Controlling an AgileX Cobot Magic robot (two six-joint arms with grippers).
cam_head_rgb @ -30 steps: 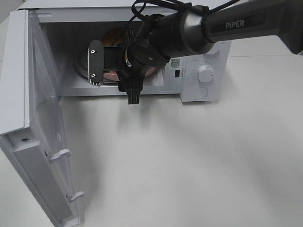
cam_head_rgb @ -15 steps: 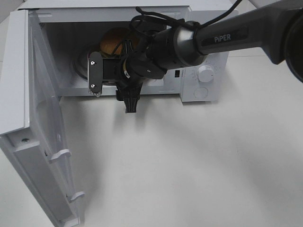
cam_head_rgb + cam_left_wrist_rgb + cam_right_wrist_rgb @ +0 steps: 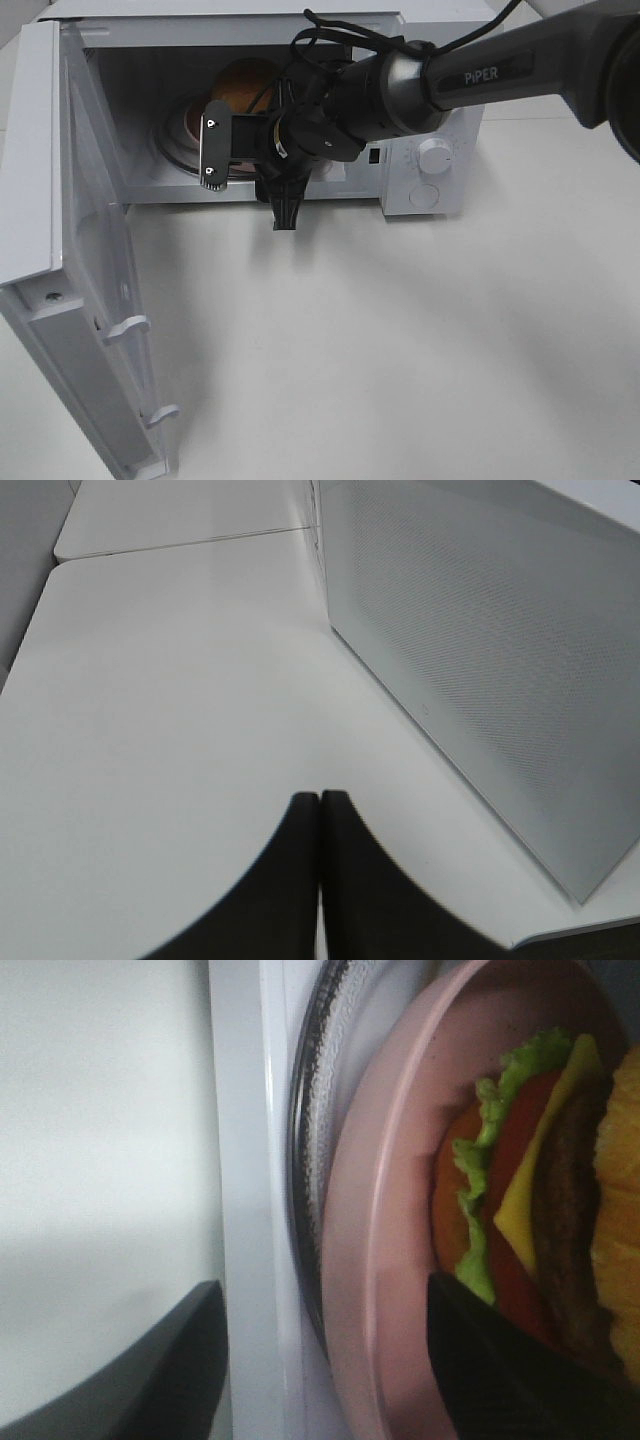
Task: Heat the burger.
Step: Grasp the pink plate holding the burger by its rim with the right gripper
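Now right fingers (image 3: 150, 1380) spread, empty; burger (image 3: 530, 1190) on pink plate (image 3: 380, 1260) close by one finger; left fingers (image 3: 290, 880) clenched.

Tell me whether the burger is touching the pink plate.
Touching. The right wrist view shows the burger with its bottom bun seated flat against the pink plate, with no gap between them.

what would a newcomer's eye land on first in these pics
The dark right arm stands out first, its open right gripper at the mouth of the white microwave, whose door hangs wide open on the left. Inside, the burger sits on a pink plate, the only bright colour among all the white. The left gripper is shut, over the table beside the microwave's outer wall.
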